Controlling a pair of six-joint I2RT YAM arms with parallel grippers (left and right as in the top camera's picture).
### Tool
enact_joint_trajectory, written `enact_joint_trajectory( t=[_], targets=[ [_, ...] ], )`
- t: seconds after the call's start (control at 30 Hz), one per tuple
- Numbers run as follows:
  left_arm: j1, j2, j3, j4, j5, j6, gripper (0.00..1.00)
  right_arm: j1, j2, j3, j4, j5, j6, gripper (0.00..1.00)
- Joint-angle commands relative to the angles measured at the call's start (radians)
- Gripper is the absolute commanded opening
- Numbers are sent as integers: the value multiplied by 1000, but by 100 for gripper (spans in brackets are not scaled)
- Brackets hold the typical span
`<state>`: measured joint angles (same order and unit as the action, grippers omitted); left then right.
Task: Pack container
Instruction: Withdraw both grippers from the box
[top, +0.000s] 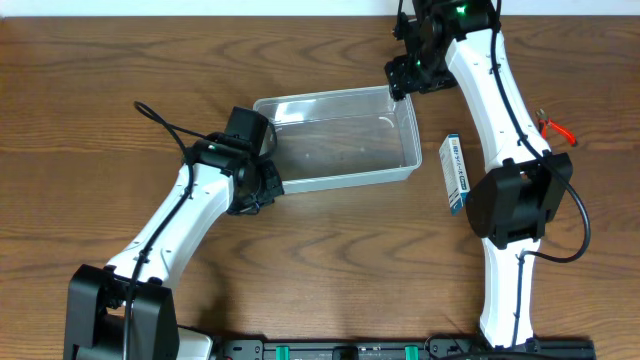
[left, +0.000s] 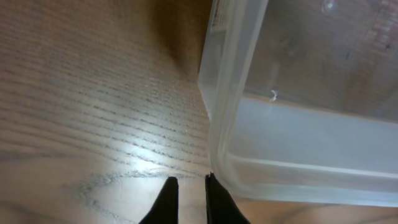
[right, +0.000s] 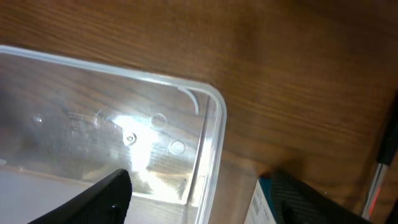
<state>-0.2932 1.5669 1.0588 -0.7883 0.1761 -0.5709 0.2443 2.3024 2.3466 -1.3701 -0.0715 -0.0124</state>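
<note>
The container (top: 340, 140) is a clear plastic tub with a rim, lying empty in the middle of the table. My left gripper (top: 262, 178) is at its left end. In the left wrist view the fingers (left: 190, 186) are nearly together with nothing between them, and the right finger touches the container's corner (left: 224, 112). My right gripper (top: 402, 78) hovers above the tub's far right corner. In the right wrist view its fingers (right: 199, 198) are spread wide and empty, straddling the container's corner (right: 208, 118).
A small blue-and-white box (top: 455, 173) lies just right of the tub; its edge shows in the right wrist view (right: 261, 208). A red-handled tool (top: 558, 130) lies at the far right, partly behind my right arm. Bare wooden tabletop (top: 120, 60) surrounds them.
</note>
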Motion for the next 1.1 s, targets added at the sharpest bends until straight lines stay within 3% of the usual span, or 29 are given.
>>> enact_joint_trajectory(
  t=[0.0, 0.1, 0.27, 0.3, 0.37, 0.7, 1.07],
  targets=[
    [14, -27, 18, -7, -22, 10, 16, -6, -21, 38, 10, 7, -30, 78],
    [48, -64, 50, -13, -91, 26, 32, -18, -21, 82, 0, 81, -7, 79],
    [149, -148, 71, -9, -201, 48, 90, -87, -21, 208, -95, 201, 63, 80],
    [168, -160, 71, -8, -208, 54, 96, -106, -21, 232, -122, 203, 63, 80],
    [206, -175, 71, -6, -212, 71, 100, -143, -21, 263, -164, 202, 55, 80],
    [298, -180, 71, 7, -244, 80, 98, -289, -21, 271, -313, 188, -11, 79],
    [315, -179, 71, 24, -335, 81, 98, -305, -21, 163, -304, 151, -64, 79]
  ],
)
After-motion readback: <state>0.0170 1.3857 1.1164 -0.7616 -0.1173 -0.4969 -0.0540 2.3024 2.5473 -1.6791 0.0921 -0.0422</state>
